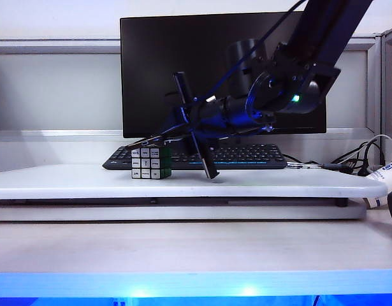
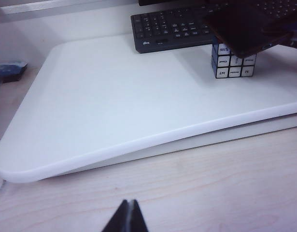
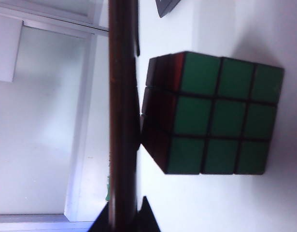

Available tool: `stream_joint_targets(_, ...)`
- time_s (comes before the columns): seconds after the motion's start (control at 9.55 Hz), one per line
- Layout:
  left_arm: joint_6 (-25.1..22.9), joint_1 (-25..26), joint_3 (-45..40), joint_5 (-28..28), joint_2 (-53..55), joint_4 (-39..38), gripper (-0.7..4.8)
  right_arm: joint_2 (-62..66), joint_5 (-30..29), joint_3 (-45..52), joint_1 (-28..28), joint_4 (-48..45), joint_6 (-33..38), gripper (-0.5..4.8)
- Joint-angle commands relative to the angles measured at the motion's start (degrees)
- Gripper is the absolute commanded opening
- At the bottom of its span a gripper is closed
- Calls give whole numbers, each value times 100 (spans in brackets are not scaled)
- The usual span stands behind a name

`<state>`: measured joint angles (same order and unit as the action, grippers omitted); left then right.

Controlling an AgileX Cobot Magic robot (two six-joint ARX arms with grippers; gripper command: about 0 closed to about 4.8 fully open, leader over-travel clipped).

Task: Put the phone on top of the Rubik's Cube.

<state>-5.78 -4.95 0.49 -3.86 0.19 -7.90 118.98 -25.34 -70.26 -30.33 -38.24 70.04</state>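
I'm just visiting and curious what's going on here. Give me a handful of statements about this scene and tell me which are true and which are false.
1. The right gripper holds the phone in the air, tilted only slightly. True.
2. The phone already lies flat on top of the Rubik's Cube. False: it is still clamped in the right gripper, beside and above the cube.
3. The cube stands on the white board, in front of the keyboard. True.
4. The left gripper is holding the cube. False: it is shut on nothing, low over the wooden desk, far from the cube.
5. The monitor behind the keyboard shows a bright picture. False: its screen is dark.
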Motion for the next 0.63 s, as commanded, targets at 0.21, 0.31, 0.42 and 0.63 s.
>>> stream_joint_targets(0.21, -20, 7, -4, 2, 2, 72, -6, -4, -31, -26, 0, -66, 50, -7)
stream_joint_targets(0.31, -20, 7, -4, 2, 2, 74, -6, -7, -122, -26, 0, -125, 105, 6)
stream_joint_targets(0.42, -22, 7, -4, 4, 2, 74, -6, -7, -170, -26, 0, -144, 243, 90)
stream_joint_targets(0.63, -22, 7, -4, 7, 2, 74, -6, -4, -177, -26, 0, -140, 387, 176)
